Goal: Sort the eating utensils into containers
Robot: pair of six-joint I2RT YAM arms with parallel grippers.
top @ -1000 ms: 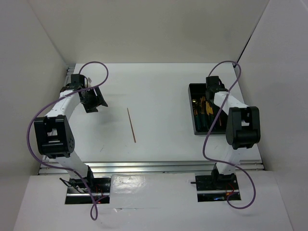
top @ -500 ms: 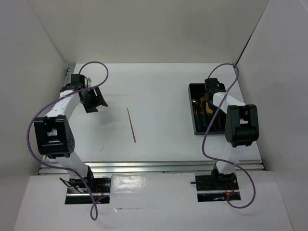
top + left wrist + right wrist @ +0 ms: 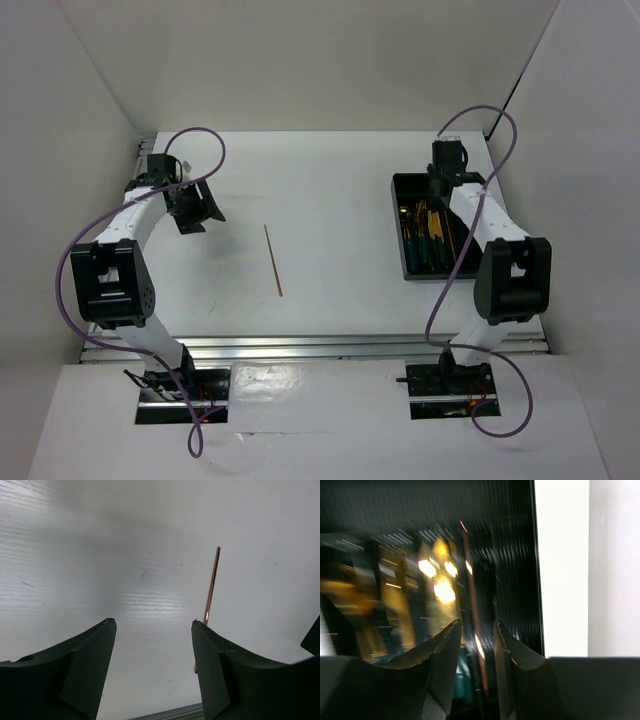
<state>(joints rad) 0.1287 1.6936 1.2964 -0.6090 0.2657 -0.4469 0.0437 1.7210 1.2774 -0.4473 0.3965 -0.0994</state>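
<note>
A lone chopstick [image 3: 273, 260] lies on the bench [image 3: 330, 190], left of centre and nearer its front edge. By the right edge sits the black tray [image 3: 397, 225], with gold-headed utensils [image 3: 425, 235] in its compartments. Toward the far left corner, the left gripper [image 3: 152, 624] hangs wide apart and empty. Over the tray's far end, the right gripper [image 3: 476, 625] shows a narrow gap in a blurred view.

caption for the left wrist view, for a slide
Left gripper, jaws apart, above the white table; one thin brown wooden chopstick lies ahead, loose.
</note>
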